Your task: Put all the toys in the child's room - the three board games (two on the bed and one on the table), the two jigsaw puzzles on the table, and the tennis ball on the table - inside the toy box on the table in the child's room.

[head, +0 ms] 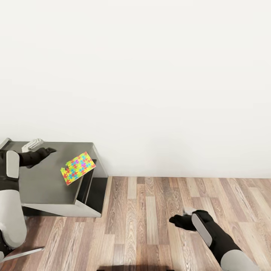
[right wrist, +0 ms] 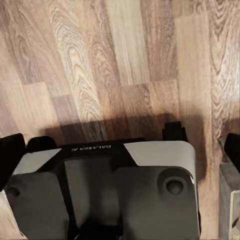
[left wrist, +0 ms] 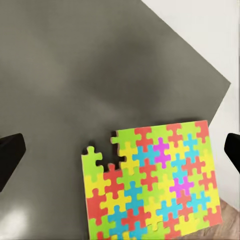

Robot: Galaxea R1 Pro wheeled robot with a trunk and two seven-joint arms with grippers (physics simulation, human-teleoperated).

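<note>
One jigsaw puzzle (head: 78,168), a flat square of yellow, red, blue and green pieces, lies on the dark-grey section of the table (head: 45,184) at its right corner, partly over the edge. In the left wrist view the jigsaw puzzle (left wrist: 152,182) has a notch on one side. My left gripper (head: 48,151) hovers over the table behind and left of the puzzle. It is open, and its fingertips (left wrist: 10,157) stand wide apart with nothing between them. My right gripper (head: 176,220) hangs open and empty over the wooden floor, far right of the table.
A plain white wall (head: 150,75) runs behind the table. Wooden floor (head: 150,210) spreads to the right of the table. In the right wrist view my own grey base (right wrist: 125,190) sits on the floor (right wrist: 120,60). A pale grey part (head: 33,143) shows near the left gripper.
</note>
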